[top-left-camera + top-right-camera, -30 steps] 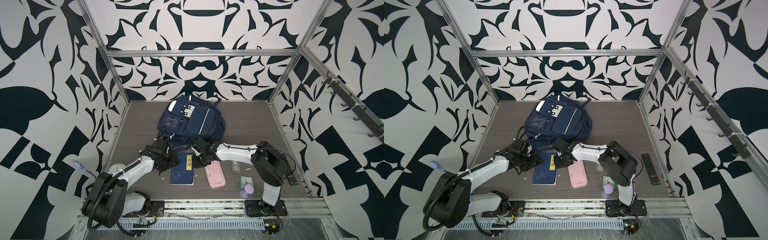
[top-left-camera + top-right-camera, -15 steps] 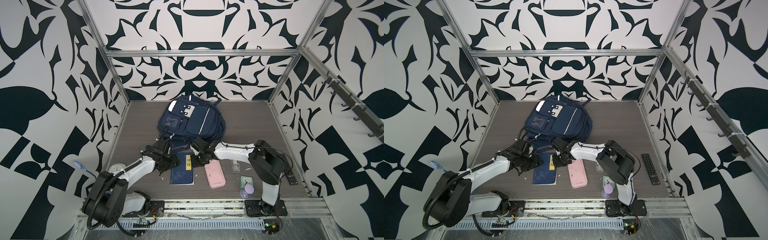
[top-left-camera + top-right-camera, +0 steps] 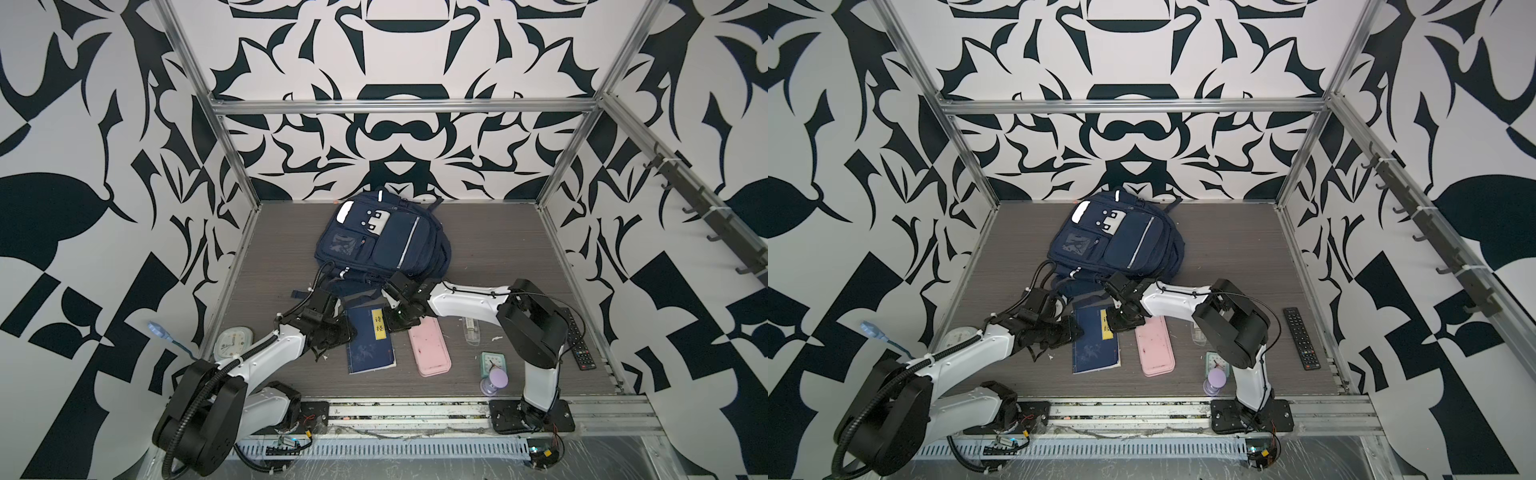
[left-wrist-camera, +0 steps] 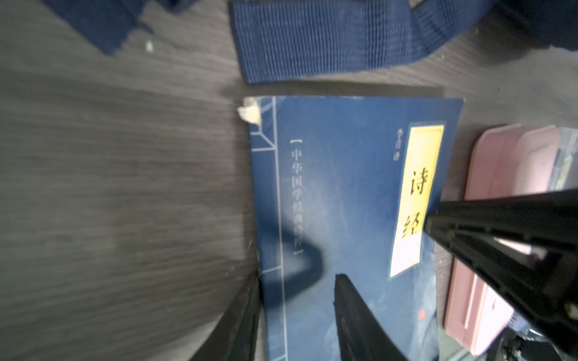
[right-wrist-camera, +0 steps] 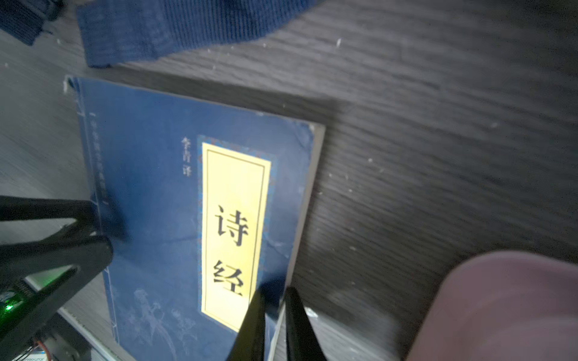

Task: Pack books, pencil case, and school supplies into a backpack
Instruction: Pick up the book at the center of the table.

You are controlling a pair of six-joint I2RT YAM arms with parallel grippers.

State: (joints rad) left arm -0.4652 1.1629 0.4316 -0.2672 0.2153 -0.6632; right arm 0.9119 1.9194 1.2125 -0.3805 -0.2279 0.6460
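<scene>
A grey wood-grain tabletop [image 3: 519, 249] is seen in both top views. A large navy-blue fabric backpack [image 3: 384, 245] with grey-white patches and reflective trim is laid flat on it toward the back wall, front pockets up. No shift of the backpack is found against the earlier frames.

Just in front of it, a thin navy-blue softcover book [image 3: 368, 345] with a yellow title label is laid flat, cover up. A navy webbing strap [image 4: 344, 40] of the backpack lies just beyond its top edge. Whether a second book lies beneath cannot be told.

A flat oblong pale-pink pencil case [image 3: 430, 347] is placed just beside the book's fore edge. A slim clear plastic packet [image 3: 471, 330] is set near the case, on the side away from the book, close under the right arm. Case and packet are found where they were a second ago, but the book has shifted slightly toward the case.

The left gripper [image 4: 297, 281] has been brought slightly toward the front since then. Its jaws are held apart, one finger at the spine edge and one over the cover. The right gripper [image 5: 275, 290] is lowered onto the opposite edge. Its jaws are drawn to a narrow slit into which the fore edge runs, so the edge appears to be pinched.
</scene>
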